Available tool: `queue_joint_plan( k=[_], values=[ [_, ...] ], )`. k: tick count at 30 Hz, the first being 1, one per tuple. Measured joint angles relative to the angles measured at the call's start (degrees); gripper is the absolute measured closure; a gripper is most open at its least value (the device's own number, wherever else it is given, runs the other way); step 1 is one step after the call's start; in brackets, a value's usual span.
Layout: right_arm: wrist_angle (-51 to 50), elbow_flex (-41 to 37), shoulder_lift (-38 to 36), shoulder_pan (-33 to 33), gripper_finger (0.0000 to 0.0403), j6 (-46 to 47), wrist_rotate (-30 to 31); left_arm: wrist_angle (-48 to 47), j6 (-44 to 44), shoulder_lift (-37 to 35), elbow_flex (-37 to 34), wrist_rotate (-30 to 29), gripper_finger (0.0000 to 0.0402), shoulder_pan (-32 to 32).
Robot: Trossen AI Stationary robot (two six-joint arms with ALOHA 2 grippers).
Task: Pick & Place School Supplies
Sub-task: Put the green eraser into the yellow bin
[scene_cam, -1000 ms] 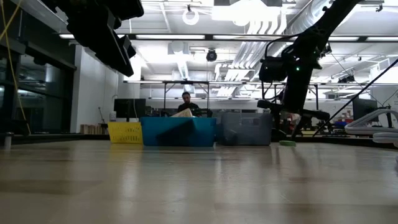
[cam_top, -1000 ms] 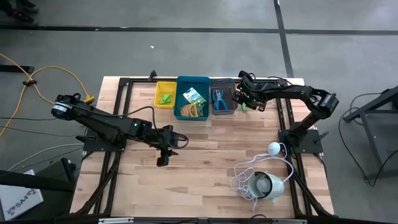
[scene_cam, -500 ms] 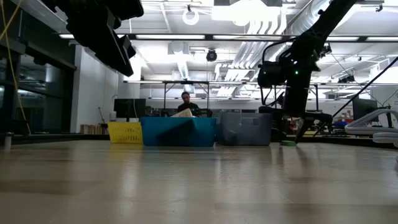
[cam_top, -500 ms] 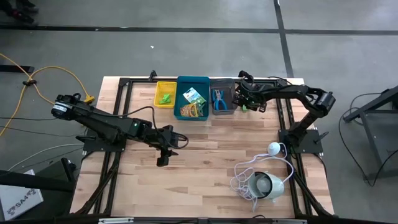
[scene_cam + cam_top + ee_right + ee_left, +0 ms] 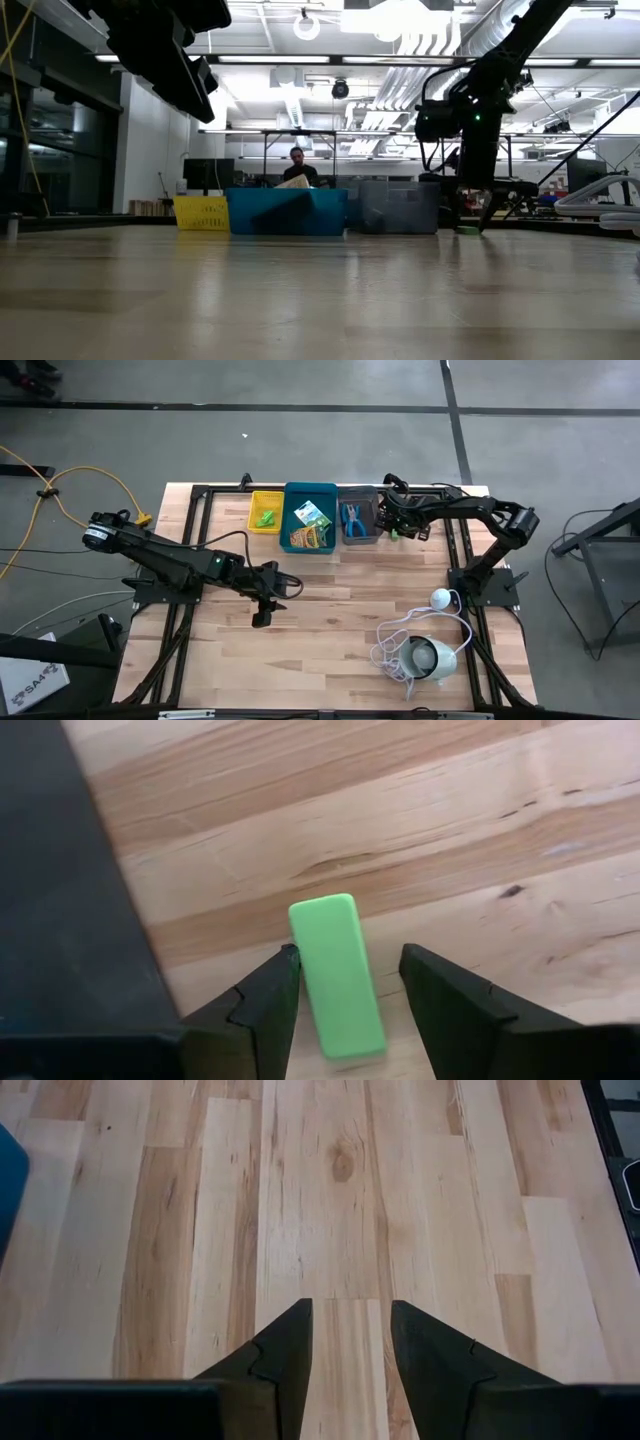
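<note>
One green piece (image 5: 337, 976) lies between the right gripper's (image 5: 345, 985) parted fingers — ungripped; left gripper (image 5: 350, 1345) open, empty — mid-table

Bright ceiling lights (image 5: 405, 25) glare; arms silhouetted, tabletop (image 5: 300, 300) dim.

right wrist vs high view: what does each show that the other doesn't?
Right wrist only: the green piece is a flat rounded bar lying on the wood between the open right gripper's fingers, next to a dark wall.

High only: the yellow bin, blue bin with crayon boxes, grey bin with pliers, the white device, and the left gripper open over bare table mid-left.

Both: the right gripper beside the grey bin, over the green piece.
</note>
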Motion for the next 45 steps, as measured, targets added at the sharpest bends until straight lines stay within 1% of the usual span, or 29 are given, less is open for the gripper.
queue_joint_plan(
  k=[9, 22, 30, 41, 45],
  values=[
    [0.1, -0.1, 0.0, 0.0, 0.0230, -0.6, 0.4, 0.0, -0.2, 0.0, 0.0, 0.0, 0.0268, 0.0],
    [1.7, -0.1, 0.0, -0.3, 0.0230, -0.7, -1.0, -0.6, -0.4, 0.0, 0.0, 0.0, 0.0268, 0.0],
    [3.4, -0.2, 0.0, -0.5, 0.0230, 0.0, -3.2, -0.7, -0.5, 0.0, 0.0, 0.0, 0.0268, 0.0],
    [3.6, -0.2, 0.0, -0.3, 0.0230, 0.3, -3.4, -0.7, -0.6, 0.0, 0.0, 0.0, 0.0268, 0.0],
    [3.6, -0.2, 0.0, -0.1, 0.0238, 0.2, -3.4, -0.7, -0.6, 0.0, 0.0, 0.0, 0.0268, 0.0]
  ],
)
